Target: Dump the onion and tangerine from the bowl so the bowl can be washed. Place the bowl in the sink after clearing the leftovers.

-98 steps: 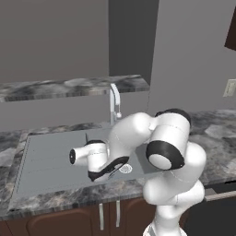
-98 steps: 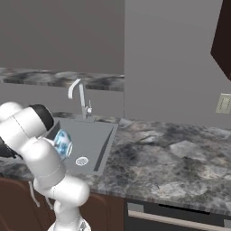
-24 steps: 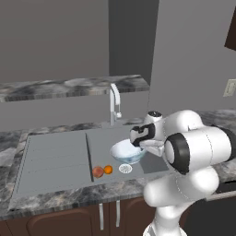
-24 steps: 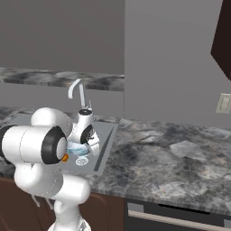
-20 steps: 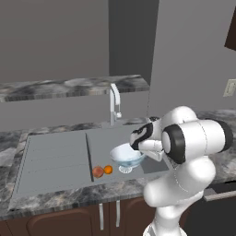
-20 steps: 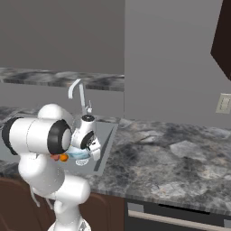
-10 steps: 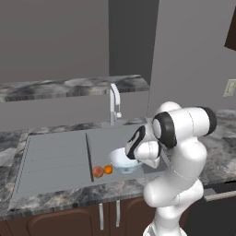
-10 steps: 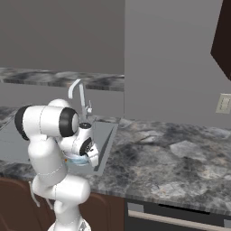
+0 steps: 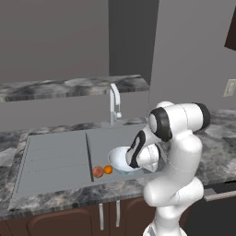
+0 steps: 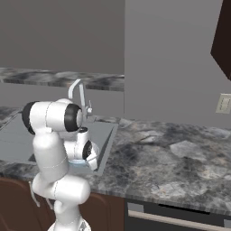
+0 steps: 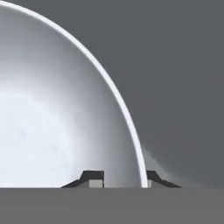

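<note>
Bowl rim runs up between the two dark finger tips of the gripper (image 11: pixel 119 178) in the hand view, one tip inside the wall and one outside, so the jaws stand narrow and appear to be pinching the rim; whether they press it or have just let go I cannot tell. The wide shallow white bowl with a pale bluish glossy tint (image 9: pixel 120 158) sits low in the large grey rectangular recessed sink (image 9: pixel 99 138), near its front edge. To finish well, the fingers should open fully and lift straight off the rim without dragging or tipping the bowl.

Just left of the bowl, the small reddish-brown round onion (image 9: pixel 97 172) and the smaller bright orange tangerine (image 9: pixel 108 169) lie touching on the basin floor. In the left base view the forearm covers the bowl's right side and the gripper. In the right base view the arm hides nearly all of the bowl.
</note>
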